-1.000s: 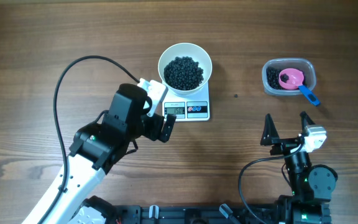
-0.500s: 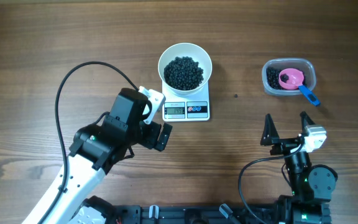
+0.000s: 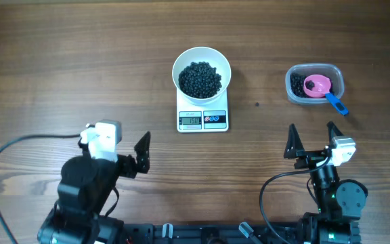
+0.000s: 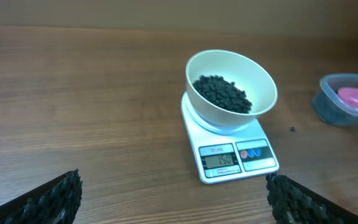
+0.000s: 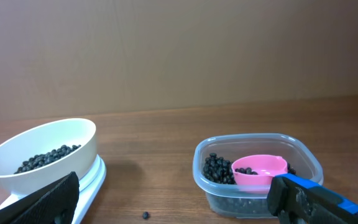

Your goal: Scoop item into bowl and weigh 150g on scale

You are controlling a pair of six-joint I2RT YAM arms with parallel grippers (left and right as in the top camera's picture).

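A white bowl (image 3: 202, 61) holding a heap of black beads, the item (image 3: 200, 78), stands on the white scale (image 3: 203, 119), whose display is lit. The left wrist view shows the bowl (image 4: 263, 87), the beads (image 4: 222, 93) and the scale (image 4: 238, 163) ahead of my left gripper (image 4: 176, 199). That left gripper (image 3: 122, 152) is open and empty, down-left of the scale. My right gripper (image 3: 311, 139) is open too, with nothing in it, below the tub. From the right wrist, the bowl (image 5: 73, 140) shows at the left.
A clear plastic tub (image 3: 337, 80) at the right holds more beads and a pink scoop (image 3: 317, 85) with a blue handle (image 3: 337, 104). The tub (image 5: 303, 162) and scoop (image 5: 260, 169) sit ahead of the right gripper (image 5: 173, 199). One stray bead (image 3: 256, 104) lies between scale and tub.
My left arm has pulled back from right beside the scale to the near left of the table, still open. The right arm, bowl, scale and tub have not moved.
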